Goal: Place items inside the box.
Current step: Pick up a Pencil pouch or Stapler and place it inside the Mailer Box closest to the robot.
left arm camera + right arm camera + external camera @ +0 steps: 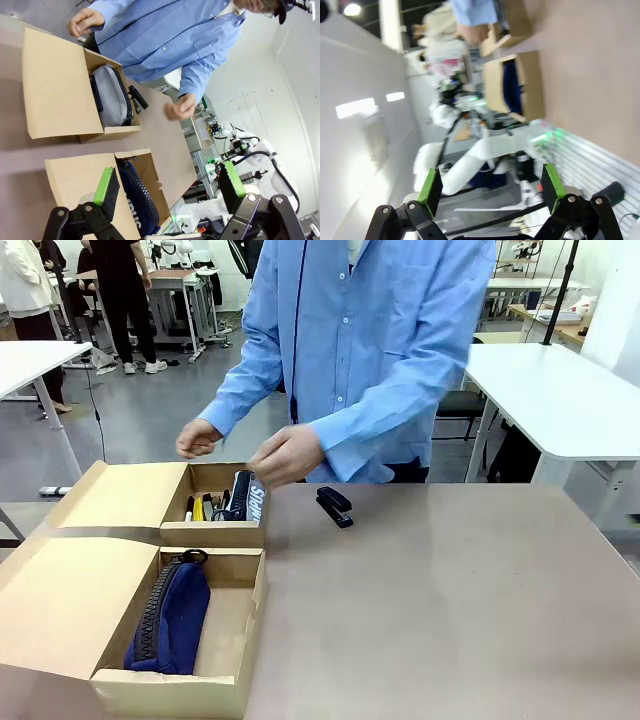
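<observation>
Stapler (334, 507), front view: out on worktop (450, 590), just beside far box (212, 534), with person's hand (285, 454) over that box. Navy pouch (170, 618) lies in near box (170, 692). If I reach for stapler now I risk hitting that hand.

Left wrist: my left jaws open, empty, above near box. Grey pouch (112, 97) sits in far box. Dropping low could snag near box's flap (75, 172).

Right wrist: my right jaws open, empty. Blurred, boxes probably far off, so a long reach could clip them.

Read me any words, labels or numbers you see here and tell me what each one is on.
Looks like "SUP", rest unreadable: white letters on a dark item in the far cardboard box.
White lettering on the navy zip pouch in the near cardboard box: too blurred to read.
</observation>
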